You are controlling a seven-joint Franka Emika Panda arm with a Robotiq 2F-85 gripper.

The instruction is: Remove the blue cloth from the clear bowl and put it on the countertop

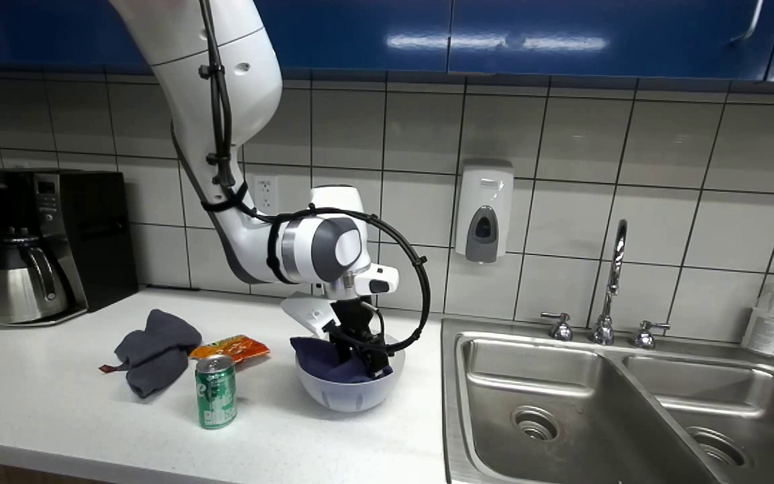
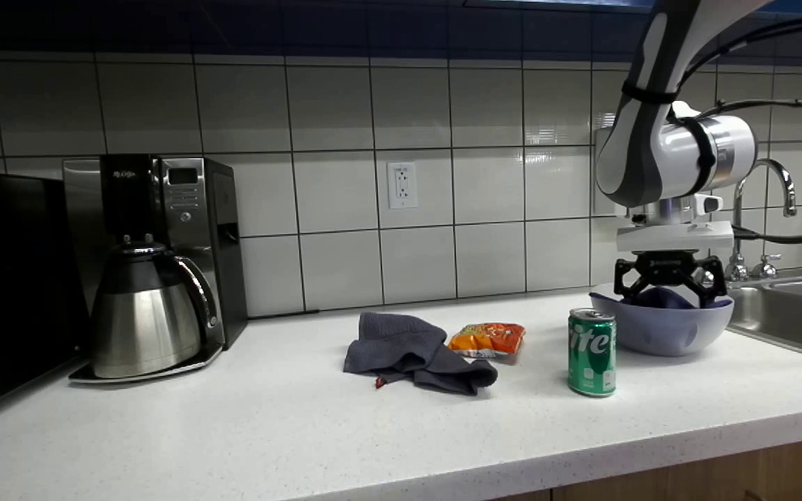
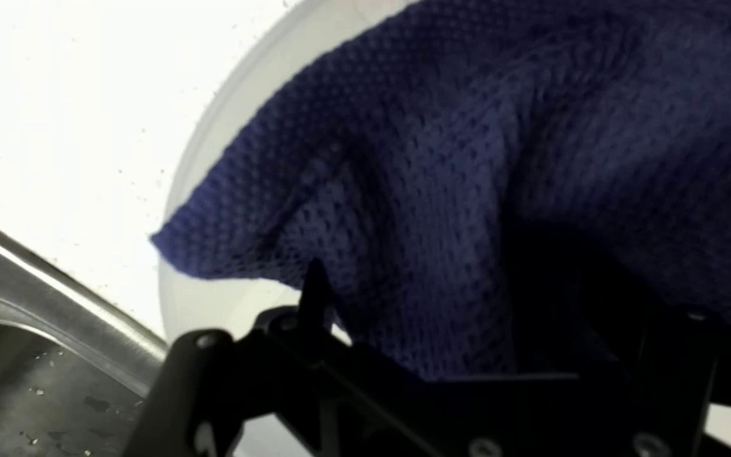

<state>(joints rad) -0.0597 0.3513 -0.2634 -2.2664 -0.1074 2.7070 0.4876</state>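
Observation:
The blue cloth (image 1: pixel 323 357) lies bunched in the clear bowl (image 1: pixel 347 396), one corner rising over the rim. The bowl stands on the countertop (image 1: pixel 273 440) beside the sink. My gripper (image 2: pixel 671 296) points down into the bowl, its fingers spread wide apart. In the wrist view the cloth (image 3: pixel 416 158) fills most of the picture, and a fold of it lies between the open fingers (image 3: pixel 473 298). The bowl's rim (image 3: pixel 191 155) shows past the cloth's edge. The fingertips are partly hidden by the bowl and cloth in both exterior views; I cannot tell whether they touch the cloth.
A green can (image 2: pixel 592 355) stands close to the bowl. An orange snack bag (image 2: pixel 488 339) and a dark grey cloth (image 2: pixel 418 355) lie farther along the counter. A coffee maker (image 2: pixel 157 271) stands at the far end. The steel sink (image 1: pixel 451 403) borders the bowl's other side.

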